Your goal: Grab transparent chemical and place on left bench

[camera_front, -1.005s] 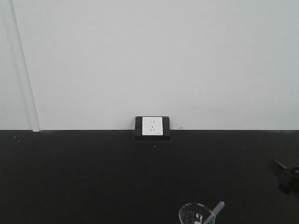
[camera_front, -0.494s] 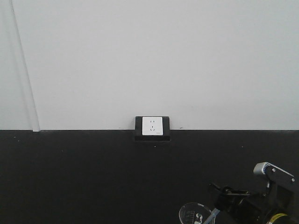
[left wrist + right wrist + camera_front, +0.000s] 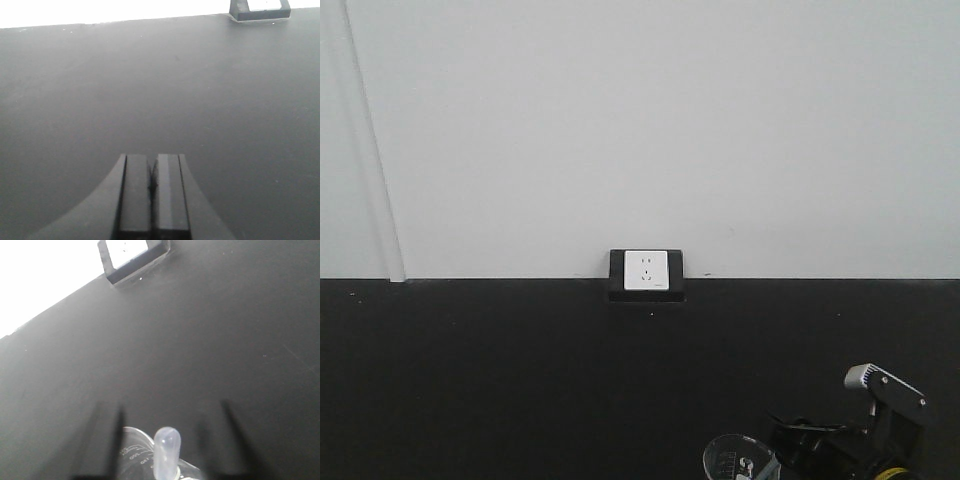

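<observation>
The transparent chemical (image 3: 166, 450) is a translucent, faintly blue pipette. It stands in a small glass beaker (image 3: 135, 452) on a matte black bench top (image 3: 520, 380). My right gripper (image 3: 172, 411) is open, with its blurred fingers (image 3: 111, 440) on either side of the pipette's bulb and not touching it. In the front view the right gripper (image 3: 807, 440) sits at the beaker's (image 3: 732, 460) right rim and hides the pipette's top. My left gripper (image 3: 151, 184) is shut and empty over bare bench top. The bench's front edge and cabinets are out of view.
A white wall socket in a black housing (image 3: 646, 272) stands where the bench top meets the white wall. It also shows in the left wrist view (image 3: 260, 9) and the right wrist view (image 3: 132, 257).
My right gripper came in from the right, reached the beaker and dropped lower. It now covers the pipette top in the front view. The beaker has not moved.
</observation>
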Tool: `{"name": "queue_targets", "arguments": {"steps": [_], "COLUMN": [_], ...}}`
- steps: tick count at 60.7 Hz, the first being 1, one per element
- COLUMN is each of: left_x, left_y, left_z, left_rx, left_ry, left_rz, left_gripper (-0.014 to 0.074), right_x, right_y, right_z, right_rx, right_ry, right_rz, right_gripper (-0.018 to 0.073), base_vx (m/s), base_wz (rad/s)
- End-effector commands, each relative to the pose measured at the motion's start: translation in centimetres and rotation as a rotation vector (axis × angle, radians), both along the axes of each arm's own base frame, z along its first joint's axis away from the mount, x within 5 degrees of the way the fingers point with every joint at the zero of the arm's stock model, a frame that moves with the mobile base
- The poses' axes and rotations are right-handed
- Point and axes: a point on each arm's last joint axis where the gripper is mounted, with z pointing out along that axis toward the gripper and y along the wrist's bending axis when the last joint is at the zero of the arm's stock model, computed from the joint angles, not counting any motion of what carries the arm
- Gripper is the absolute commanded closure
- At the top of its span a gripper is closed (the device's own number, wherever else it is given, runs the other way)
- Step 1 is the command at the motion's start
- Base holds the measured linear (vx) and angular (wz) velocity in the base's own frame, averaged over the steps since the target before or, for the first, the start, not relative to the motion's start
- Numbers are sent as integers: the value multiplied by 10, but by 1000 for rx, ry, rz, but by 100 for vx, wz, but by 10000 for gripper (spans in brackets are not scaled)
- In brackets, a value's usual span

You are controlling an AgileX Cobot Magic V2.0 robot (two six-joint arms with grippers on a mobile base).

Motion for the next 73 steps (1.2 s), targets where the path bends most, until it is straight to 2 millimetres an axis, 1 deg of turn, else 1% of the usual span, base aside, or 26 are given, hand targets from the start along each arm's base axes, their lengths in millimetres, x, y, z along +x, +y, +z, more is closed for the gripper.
{"name": "queue_targets", "arguments": {"steps": [1,8,9,12,18,24,28,35,36,41,50,52,57,61,66,73], "left_x": [-1,-1,-1,-1,-1,-1,-1,-1,-1,-1,-1,-1,-1,-1,-1,-1], "left_y": [0,0,0,0,0,0,0,0,0,0,0,0,0,0,0,0], "left_z": [3,3,3,3,3,3,3,3,3,3,3,3,3,3,3,3], "left_rx": [-14,-14,-14,-14,-14,-14,-14,-14,-14,-14,-14,-14,-14,-14,-14,-14], "left_ry": [-81,-81,-81,-81,-81,-81,-81,-81,-81,-81,-81,-81,-81,-81,-81,-81], "left_rz": [-1,-1,-1,-1,-1,-1,-1,-1,-1,-1,-1,-1,-1,-1,-1,-1], "left_gripper": [600,600,600,600,600,600,600,600,600,600,600,600,600,600,600,600], "right_x": [6,6,6,6,6,5,2,-6,-9,-20,-49,-54,-75,-89,-110,-134], "right_y": [3,3,3,3,3,2,2,-1,-2,-6,-16,-17,-24,-29,-36,-44], "right_z": [24,24,24,24,25,31,39,59,66,84,116,118,133,140,148,155], "right_rx": [38,36,36,35,22,-16,-50,-119,-139,-195,-361,-387,-458,-496,-524,-533], "right_ry": [-139,-140,-140,-141,-158,-190,-229,-315,-337,-394,-472,-470,-496,-498,-490,-485], "right_rz": [8,9,9,9,19,36,50,74,80,94,137,146,164,176,187,191], "right_gripper": [343,492,526,571,568,564,564,562,562,562,562,562,562,562,562,562], "base_vx": [0,0,0,0,0,0,0,0,0,0,0,0,0,0,0,0], "base_wz": [0,0,0,0,0,0,0,0,0,0,0,0,0,0,0,0]}}
